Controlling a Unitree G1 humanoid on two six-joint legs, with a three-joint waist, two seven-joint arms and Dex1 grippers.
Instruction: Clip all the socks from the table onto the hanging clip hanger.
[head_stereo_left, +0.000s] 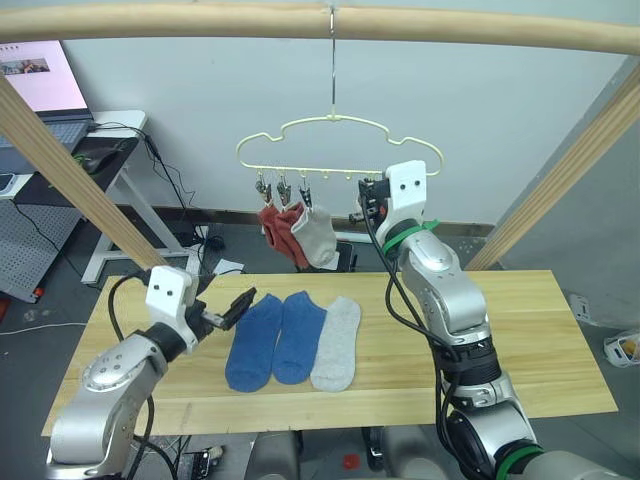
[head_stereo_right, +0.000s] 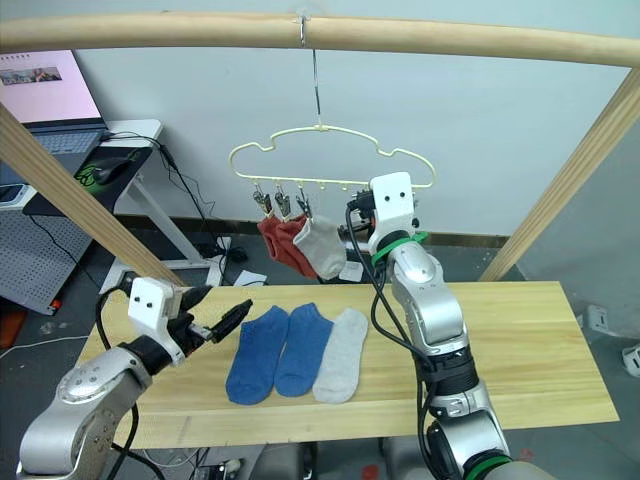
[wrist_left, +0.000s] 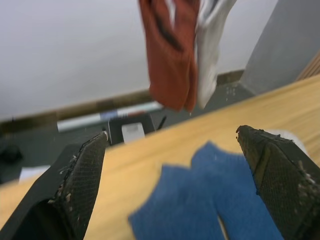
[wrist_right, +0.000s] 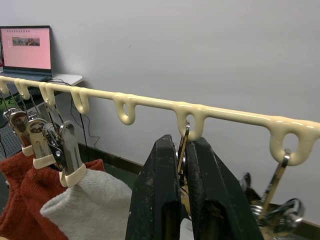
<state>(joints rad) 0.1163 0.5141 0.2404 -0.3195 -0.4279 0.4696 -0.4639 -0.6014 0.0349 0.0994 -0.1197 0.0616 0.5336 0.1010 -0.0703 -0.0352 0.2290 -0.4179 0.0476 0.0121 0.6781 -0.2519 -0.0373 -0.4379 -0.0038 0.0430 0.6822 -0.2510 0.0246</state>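
Upper center of frame, clip hanger (head_stereo_left: 335, 150) hangs with two rust red socks (head_stereo_left: 280, 228) and one grey sock (head_stereo_left: 317, 236) clipped on; right gripper (wrist_right: 182, 197) clenched on a clip (wrist_right: 184, 145). Lower left, left gripper (head_stereo_left: 228, 312) spread wide, empty, beside two blue socks (head_stereo_left: 276, 340) and a grey one (head_stereo_left: 338, 343) on the table (head_stereo_left: 540, 340).

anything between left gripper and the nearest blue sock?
Nothing: bare table between the left gripper and the nearest blue sock, seen in the left eye view.
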